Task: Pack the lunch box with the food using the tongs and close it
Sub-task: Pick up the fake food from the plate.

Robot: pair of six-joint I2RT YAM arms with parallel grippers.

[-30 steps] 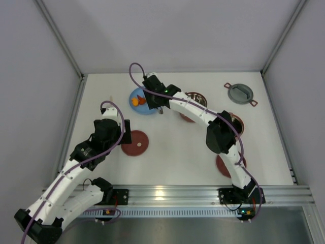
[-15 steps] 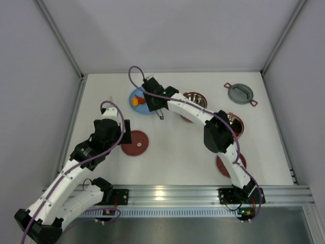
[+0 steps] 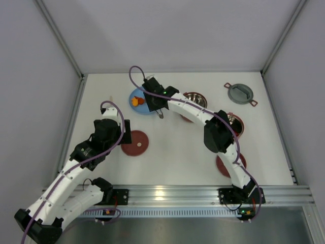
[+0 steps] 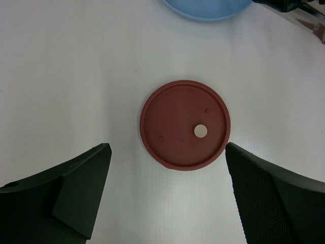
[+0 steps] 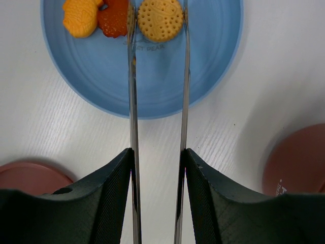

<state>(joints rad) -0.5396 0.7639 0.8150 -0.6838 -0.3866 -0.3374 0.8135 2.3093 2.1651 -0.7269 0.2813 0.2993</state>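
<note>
The white counter point(image 3: 172, 152) carries everything. The right arm point(image 3: 195, 112) reaches in a long arc from its base to the far left-centre of the counter, and the left arm point(image 3: 76, 173) is folded nearer its own base. The left hand point(image 4: 166, 162) hangs with its fingers spread wide and nothing between them. It is above and just to the left of a dark-red disc lid point(image 4: 172, 112) that lies flat on the counter by itself, with a small pale round spot on its face. The lunch box is in pieces. A steel-lined bowl point(image 3: 195, 98) stands just right of the right wrist, and a second bowl point(image 3: 236, 123) shows beside the right elbow. Another dark-red lid point(image 3: 222, 166) lies partly under the right arm near its base, and the grey two-eared cover point(image 3: 240, 93) sits alone at the far right. A flat light-blue plate point(image 5: 208, 76) lies near the first bowl. The right hand point(image 5: 157, 155) is clamped at a middling width on the tongs point(image 5: 133, 101), whose two slim arms run out over the plate. Their tips stand on either side of a round tan biscuit point(image 5: 160, 19), though I cannot tell whether they press it. Just left of it on the plate lie a red piece point(image 5: 112, 18) and an orange piece point(image 5: 80, 18), touching each other.
</note>
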